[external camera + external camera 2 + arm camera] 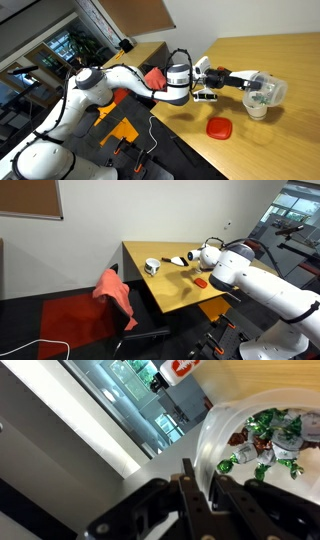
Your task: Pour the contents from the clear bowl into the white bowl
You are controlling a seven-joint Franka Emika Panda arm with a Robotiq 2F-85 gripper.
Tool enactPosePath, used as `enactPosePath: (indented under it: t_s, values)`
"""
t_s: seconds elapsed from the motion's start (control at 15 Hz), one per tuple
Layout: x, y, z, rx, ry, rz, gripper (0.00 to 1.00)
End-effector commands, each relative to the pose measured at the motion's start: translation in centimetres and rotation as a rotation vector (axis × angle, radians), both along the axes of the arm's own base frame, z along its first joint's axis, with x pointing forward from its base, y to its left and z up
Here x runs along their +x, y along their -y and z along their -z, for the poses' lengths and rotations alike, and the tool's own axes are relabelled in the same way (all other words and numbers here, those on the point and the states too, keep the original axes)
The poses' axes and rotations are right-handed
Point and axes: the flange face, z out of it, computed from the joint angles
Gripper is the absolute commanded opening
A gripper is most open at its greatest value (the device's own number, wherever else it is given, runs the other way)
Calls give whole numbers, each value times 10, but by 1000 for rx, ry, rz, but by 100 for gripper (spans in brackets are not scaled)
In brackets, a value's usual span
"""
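Pinching clear bowl (268, 89) rim, gripper (244, 80) | white bowl (258, 110) beneath | red dish (219, 127) near

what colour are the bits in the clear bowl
The contents are green and whitish with a little brown; the wrist view shows them best.

Little wrapped pieces (268, 440) showed green, white and brown in the colourless, see-through small glass-like bowl (214, 445), while the deep cup-like bowl (257, 110) was plain white, the squarish dish (219, 127) red, the wooden table (290, 135) tan, and the black gripper (203, 482) glossy.
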Motion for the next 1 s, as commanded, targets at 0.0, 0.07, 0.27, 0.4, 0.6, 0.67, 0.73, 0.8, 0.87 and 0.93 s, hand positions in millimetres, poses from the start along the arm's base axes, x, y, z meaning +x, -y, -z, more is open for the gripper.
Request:
enactPosePath:
  t_s: [0.0,0.07,0.27,0.4,0.6,0.67,0.73,0.8,0.87,0.93]
  values:
    - [-4,-9,-5,-44,-17,-9,3]
    - [-4,-10,-4,-47,-24,-12,3]
    - [-4,-13,-3,-61,-43,-22,3]
    - [-5,-14,-3,-73,-52,-27,3]
    - [-6,-14,-2,-83,-61,-35,3]
    - [-7,-14,-1,-84,-66,-36,3]
    - [-7,-14,-1,-88,-73,-38,3]
    - [-8,-14,0,-89,-77,-40,3]
    - [-8,-14,0,-92,-82,-43,3]
    - [-9,-14,2,-95,-87,-46,3]
